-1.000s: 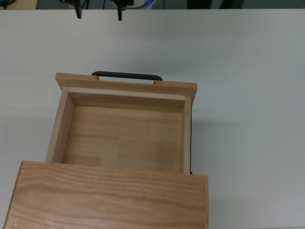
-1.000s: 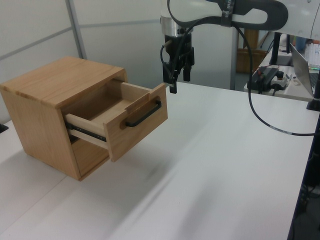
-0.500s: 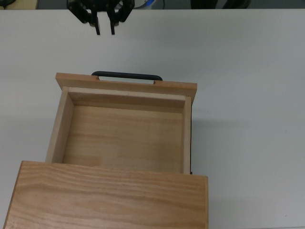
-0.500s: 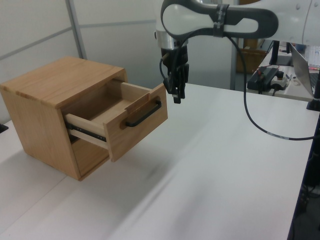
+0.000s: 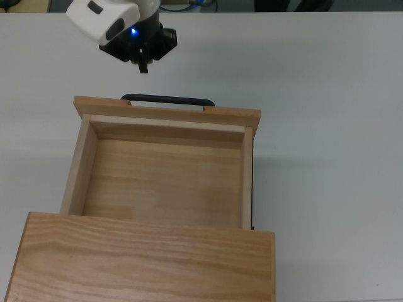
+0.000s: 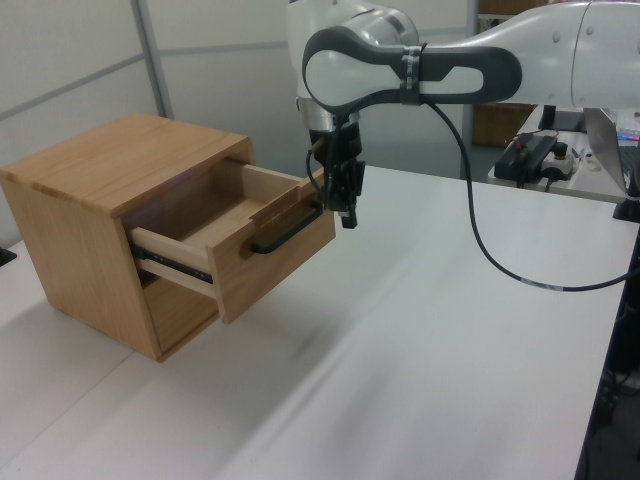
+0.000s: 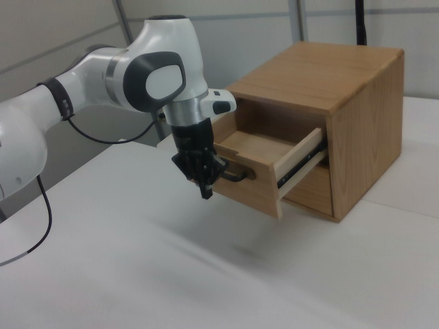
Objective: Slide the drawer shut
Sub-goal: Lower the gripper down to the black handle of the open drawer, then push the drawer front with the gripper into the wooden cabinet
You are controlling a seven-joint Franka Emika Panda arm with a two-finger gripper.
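Note:
The drawer point(image 5: 164, 182) is pulled well out of the wooden cabinet point(image 5: 145, 261), and its tray is empty. Its flat front panel point(image 5: 167, 111) carries a thin black bar handle point(image 5: 167, 99). My gripper point(image 5: 143, 65) points down with its fingers together, holding nothing. It hangs just beyond the handle's left part in the top view, a small gap away from the bar. In the left view the gripper point(image 6: 346, 214) is beside the front panel point(image 6: 280, 255) at the handle's point(image 6: 288, 230) far end. The right view shows the gripper point(image 7: 206, 191) in front of the panel point(image 7: 247, 188).
The cabinet stands on a white table point(image 6: 430, 340). A black cable point(image 6: 490, 250) loops down from the arm over the table. Electronics and a stand point(image 6: 535, 150) sit past the table's far edge on the left view's right.
The gripper has come toward the drawer front and lowered to handle height. Its fingers went from wide apart, to a narrow gap, to together.

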